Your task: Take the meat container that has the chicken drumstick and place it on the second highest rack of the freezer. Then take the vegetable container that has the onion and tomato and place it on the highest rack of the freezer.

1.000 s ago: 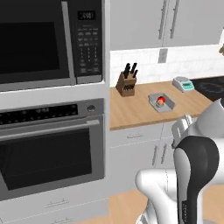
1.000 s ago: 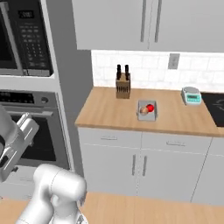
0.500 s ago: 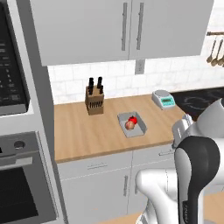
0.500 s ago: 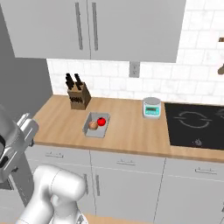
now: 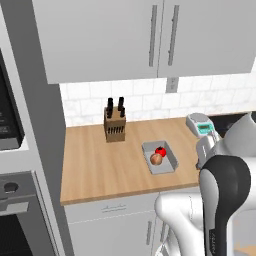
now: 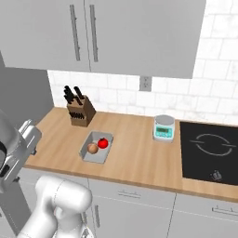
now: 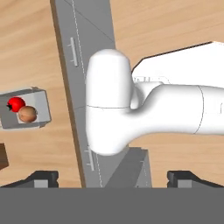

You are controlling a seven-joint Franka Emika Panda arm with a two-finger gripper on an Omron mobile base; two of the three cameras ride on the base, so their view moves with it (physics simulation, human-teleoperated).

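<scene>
Vegetables come up as the step in hand, by my reading: the grey container (image 5: 160, 158) with the onion (image 5: 156, 159) and the tomato (image 5: 161, 150) sits on the wooden worktop (image 5: 100, 160), and no meat container is to be seen from where I stand. Whether the drumstick part is already done, I cannot tell.

Taking the knife block (image 5: 114, 127) as the mark, the container lies near it, to its right and closer to the worktop's front edge. A small kitchen scale (image 6: 164, 127) stands well apart on the container's other side, toward the black hob (image 6: 211, 151).

The container is a shallow rectangle, and its long axis runs roughly from the wall toward the front edge, slightly skewed. Inside it, the tomato lies at the wall end and the onion at the front end, the two touching or very nearly so.

The end effector (image 7: 112, 179) is spread wide with nothing in it, both dark fingertips (image 7: 41, 178) far apart, looking down from above the cabinet fronts.

Next, I'd judge, the arm must reach out over the worktop, come down on the container and grip one wall of it, keeping it level so nothing rolls out.
</scene>
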